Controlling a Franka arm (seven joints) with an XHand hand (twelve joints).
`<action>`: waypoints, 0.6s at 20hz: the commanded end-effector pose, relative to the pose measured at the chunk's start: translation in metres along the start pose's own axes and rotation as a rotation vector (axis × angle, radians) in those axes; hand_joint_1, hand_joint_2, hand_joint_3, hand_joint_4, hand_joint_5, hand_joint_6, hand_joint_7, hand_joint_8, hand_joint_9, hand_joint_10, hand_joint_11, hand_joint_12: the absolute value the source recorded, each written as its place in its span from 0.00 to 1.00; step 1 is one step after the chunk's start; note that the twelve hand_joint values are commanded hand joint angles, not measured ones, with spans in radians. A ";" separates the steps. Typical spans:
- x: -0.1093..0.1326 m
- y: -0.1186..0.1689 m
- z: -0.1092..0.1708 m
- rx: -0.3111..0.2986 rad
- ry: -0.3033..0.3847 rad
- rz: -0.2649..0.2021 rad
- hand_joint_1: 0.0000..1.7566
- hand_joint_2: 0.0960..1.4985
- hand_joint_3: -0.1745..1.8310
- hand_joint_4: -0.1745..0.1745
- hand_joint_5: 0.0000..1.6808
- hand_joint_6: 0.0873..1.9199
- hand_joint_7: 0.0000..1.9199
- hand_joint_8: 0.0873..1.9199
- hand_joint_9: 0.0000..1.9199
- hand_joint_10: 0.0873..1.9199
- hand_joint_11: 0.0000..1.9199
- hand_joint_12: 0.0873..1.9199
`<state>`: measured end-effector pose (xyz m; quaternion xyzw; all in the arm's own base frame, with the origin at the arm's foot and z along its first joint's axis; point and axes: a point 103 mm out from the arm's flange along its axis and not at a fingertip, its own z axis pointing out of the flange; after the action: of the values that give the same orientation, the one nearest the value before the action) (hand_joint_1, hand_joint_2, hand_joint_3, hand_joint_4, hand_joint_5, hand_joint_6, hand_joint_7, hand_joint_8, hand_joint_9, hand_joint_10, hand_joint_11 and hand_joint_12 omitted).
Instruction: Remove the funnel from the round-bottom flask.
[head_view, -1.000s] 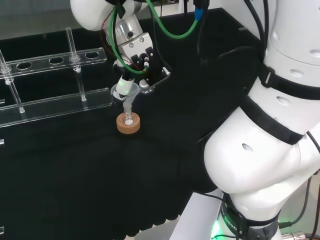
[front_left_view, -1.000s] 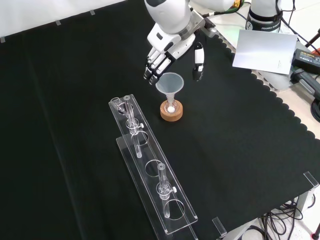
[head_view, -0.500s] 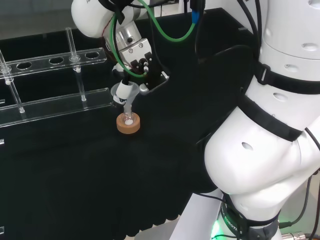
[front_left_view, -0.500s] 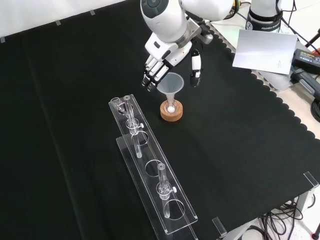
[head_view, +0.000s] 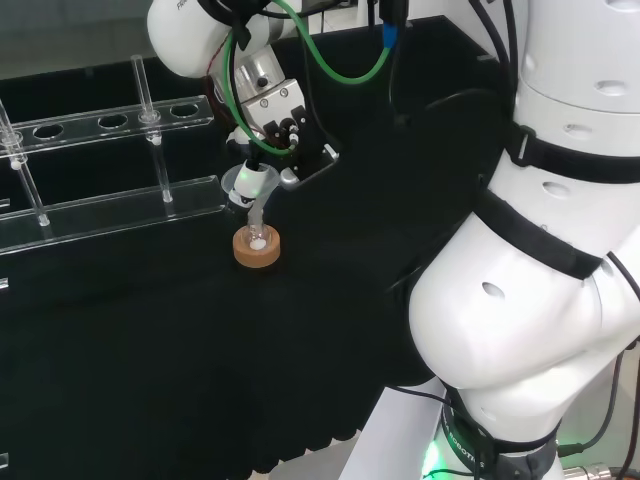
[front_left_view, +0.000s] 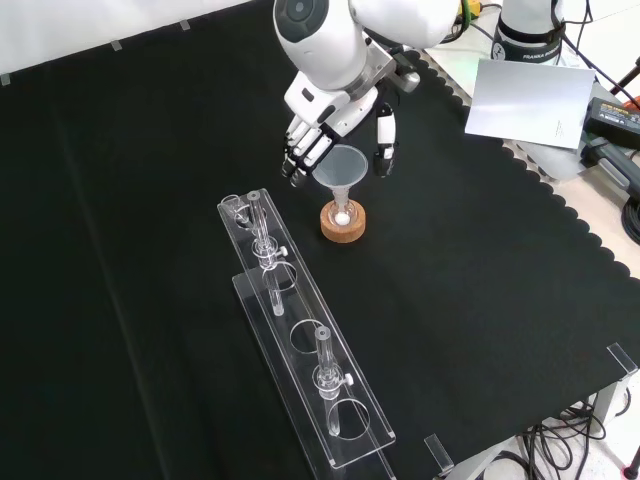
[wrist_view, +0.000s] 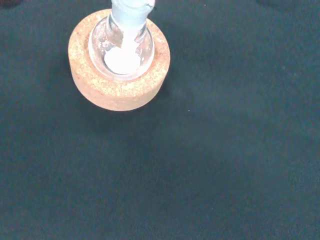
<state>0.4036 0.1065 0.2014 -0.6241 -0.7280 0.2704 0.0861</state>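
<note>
Funnel (front_left_view: 344, 168) sits in the flask (wrist_view: 121, 47), stem down in the neck, bowl up. Flask rests in a cork ring (front_left_view: 343, 222) on the black surface (front_left_view: 480, 290). White material lies at the flask bottom, seen through the glass in the wrist view. In that view the ring is whole and round, and the funnel stem (wrist_view: 131, 10) enters the flask from above.

Robot hand (front_left_view: 335, 115) hangs just above and around the funnel bowl. In the front view the fingers (front_left_view: 298, 150) hang to the left of the bowl, the thumb (front_left_view: 385, 148) to its right, the bowl between them. Fingers look relaxed, only slightly bent; not closed on the funnel. Contact with the rim cannot be told from these views. In the head view the robot hand (head_view: 283, 125) stands right over the funnel (head_view: 250, 184), with the ring (head_view: 257, 248) below it.

A clear rack (front_left_view: 300, 340) lies on the surface to the lower left of the ring in the front view, well apart from it, with a few clear tubes standing in it. In the head view the rack (head_view: 110, 165) runs along the left, behind the ring.
</note>
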 end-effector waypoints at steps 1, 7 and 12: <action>-0.001 0.007 0.006 0.009 -0.004 -0.002 0.33 0.46 0.16 0.63 0.01 0.00 0.00 0.15 0.07 0.39 0.21 0.73; 0.003 0.010 0.009 0.006 -0.012 -0.002 0.34 0.47 0.16 0.61 0.04 0.00 0.00 0.24 0.14 0.37 0.21 0.72; 0.004 0.011 0.010 0.006 -0.041 0.003 0.35 0.49 0.17 0.58 0.08 0.00 0.03 0.30 0.23 0.34 0.22 0.71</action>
<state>0.4081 0.1078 0.1869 -0.6198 -0.7286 0.2808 0.0783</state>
